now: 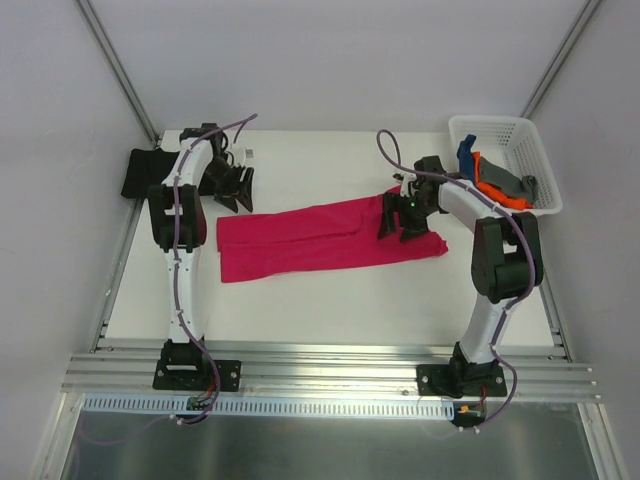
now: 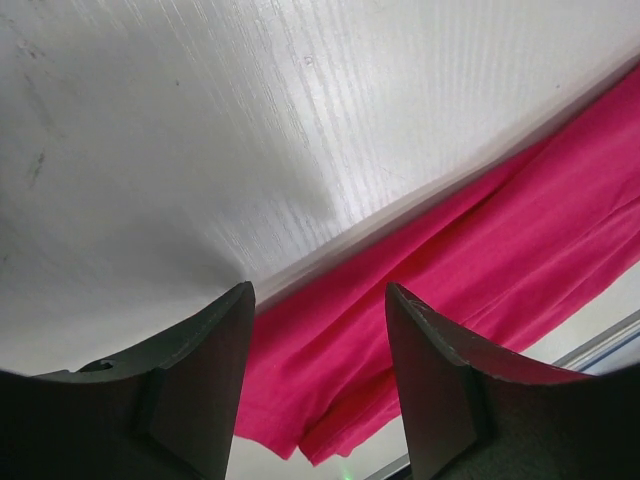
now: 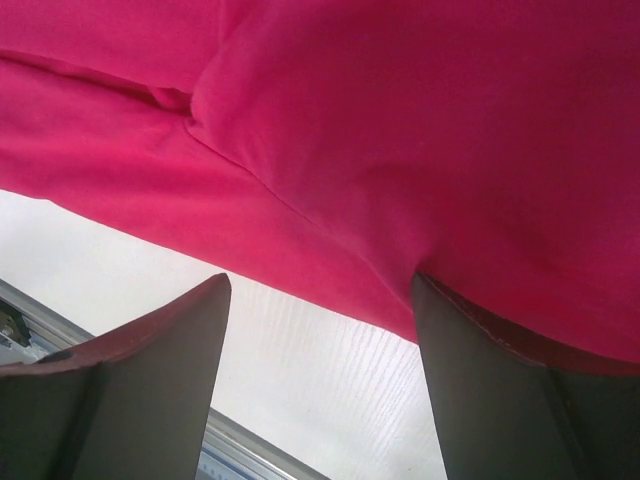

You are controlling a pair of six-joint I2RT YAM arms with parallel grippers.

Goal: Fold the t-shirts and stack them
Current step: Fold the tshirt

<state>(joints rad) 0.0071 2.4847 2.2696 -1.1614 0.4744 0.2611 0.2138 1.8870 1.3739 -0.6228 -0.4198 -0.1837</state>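
The pink t-shirt point(image 1: 320, 240) lies flat on the table point(image 1: 320, 300) as a long folded strip, running left to right between the two arms. The left gripper point(image 1: 240, 193) hangs just beyond the strip's far left corner with its jaws apart, holding nothing. The right gripper point(image 1: 400, 228) is positioned over the strip's right end, jaws apart and empty, one finger meeting the cloth's edge.

You'll find nothing you can read in any of the three views. The crimson-pink t-shirt point(image 1: 300, 240) shows you only plain cloth. In the upper left part of the top view a small pale patch point(image 1: 248, 153) may be a tag, but it's too small to read.
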